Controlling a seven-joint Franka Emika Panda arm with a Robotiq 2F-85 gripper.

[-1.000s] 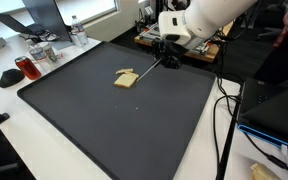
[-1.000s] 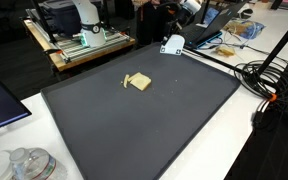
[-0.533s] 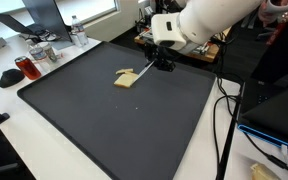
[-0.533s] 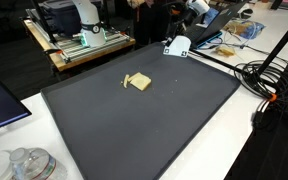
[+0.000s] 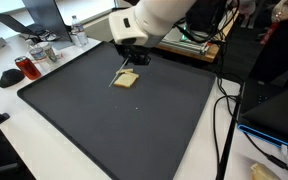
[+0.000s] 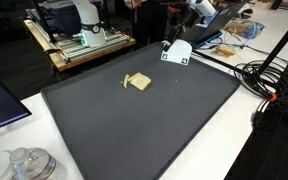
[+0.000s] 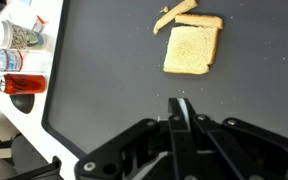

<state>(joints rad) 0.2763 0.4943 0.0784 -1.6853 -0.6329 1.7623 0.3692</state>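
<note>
**Q:** What is carried by the table?

**A:** Most of the table is covered by a black mat. A red soda can is set on the white surface just beyond one corner of the mat.

**Q:** How is the arm positioned?

**A:** The white arm is extended over the far part of the mat. The jaws are pointed down at the mat and are held clear of its surface.

**Q:** In what state are the jaws found?

**A:** In the wrist view the jaws are seen closed. A thin metal blade is gripped between them.

**Q:** Where is the bread slice located?

**A:** The bread slice is laid flat on the mat, in its far half, as is shown in both exterior views. In the wrist view it is seen near the top edge, ahead of the jaws and apart from them. No contact with the slice is made.

**Q:** What is placed next to the slice?

**A:** A thin crust strip is laid at an angle by one corner of the slice. Contact between strip and slice cannot be confirmed.
</note>
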